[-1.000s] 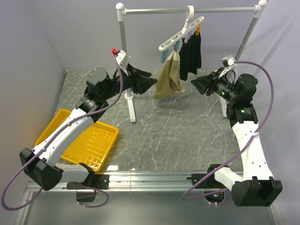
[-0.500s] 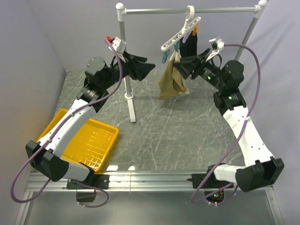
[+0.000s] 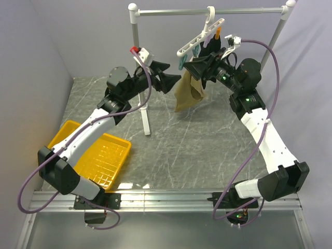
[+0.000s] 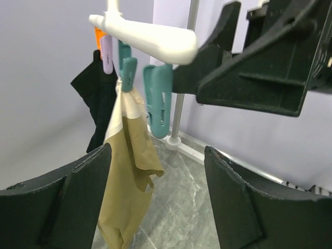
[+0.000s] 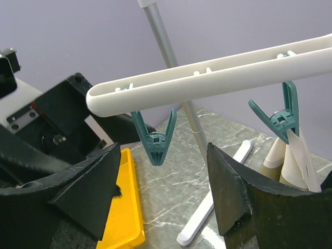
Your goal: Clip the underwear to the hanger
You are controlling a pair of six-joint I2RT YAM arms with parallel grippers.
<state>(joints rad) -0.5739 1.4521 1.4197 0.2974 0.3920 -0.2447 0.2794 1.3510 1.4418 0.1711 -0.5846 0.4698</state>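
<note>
The white hanger [image 3: 199,41] hangs by its hook from the silver rail [image 3: 207,11]. The tan underwear [image 3: 189,91] hangs from one of its teal clips [image 4: 126,67] and droops down; a free teal clip [image 5: 154,136] hangs at the bar's low end. A black garment [image 4: 96,93] hangs behind. My left gripper [image 3: 168,80] is open and empty, just left of the underwear, with the free clip [image 4: 158,98] above its jaws. My right gripper [image 3: 199,66] is open and empty, right beside the hanger's low end, above the underwear.
A yellow basket [image 3: 98,158] lies at the front left of the marble table. The rail's left post [image 3: 139,72] stands on a white foot [image 5: 212,207] between the arms; its right post [image 3: 275,33] is at the back right.
Both arms have moved in toward the hanger: the right gripper rose from the right to the hanger's low end, the left gripper moved right up to the underwear.
</note>
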